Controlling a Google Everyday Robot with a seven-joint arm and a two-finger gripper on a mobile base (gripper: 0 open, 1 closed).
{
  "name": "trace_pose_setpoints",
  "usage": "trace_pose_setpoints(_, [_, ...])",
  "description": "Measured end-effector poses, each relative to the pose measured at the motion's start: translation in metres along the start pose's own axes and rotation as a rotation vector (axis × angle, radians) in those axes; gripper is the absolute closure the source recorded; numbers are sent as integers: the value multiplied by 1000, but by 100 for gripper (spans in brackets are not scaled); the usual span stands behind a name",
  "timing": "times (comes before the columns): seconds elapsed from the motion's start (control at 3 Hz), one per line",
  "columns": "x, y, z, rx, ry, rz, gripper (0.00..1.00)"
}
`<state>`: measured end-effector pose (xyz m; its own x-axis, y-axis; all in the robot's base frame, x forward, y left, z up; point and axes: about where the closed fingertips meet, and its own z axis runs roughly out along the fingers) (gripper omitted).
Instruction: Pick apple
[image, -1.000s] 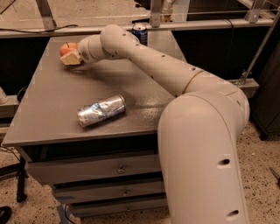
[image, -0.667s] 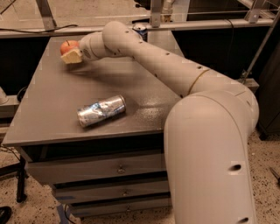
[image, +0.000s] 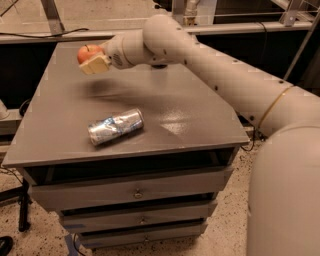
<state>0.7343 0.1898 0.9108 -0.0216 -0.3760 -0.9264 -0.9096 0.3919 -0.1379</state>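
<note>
The apple (image: 87, 51) is small, round and red-orange. It sits between the fingers of my gripper (image: 91, 58) and is held above the back left part of the grey table top (image: 165, 100). One tan finger pad (image: 95, 65) shows just below the apple. My white arm reaches in from the right across the back of the table. A soft shadow lies on the top under the apple.
A crushed silver can (image: 116, 126) lies on its side near the front left of the table. Drawers (image: 135, 192) run under the top. A dark shelf and metal frame legs stand behind the table. Speckled floor lies around it.
My gripper has lifted the apple off the table top and carried it a little forward and to the right. The can has not moved.
</note>
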Motion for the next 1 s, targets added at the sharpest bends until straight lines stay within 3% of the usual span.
trace_pose_setpoints(0.33, [16,13,-53,-40,-30,23,100])
trace_pose_setpoints(0.67, [18,13,-103,-46,-91,52,100])
trace_pose_setpoints(1.0, [20,9,-110,-37,-94,57,100])
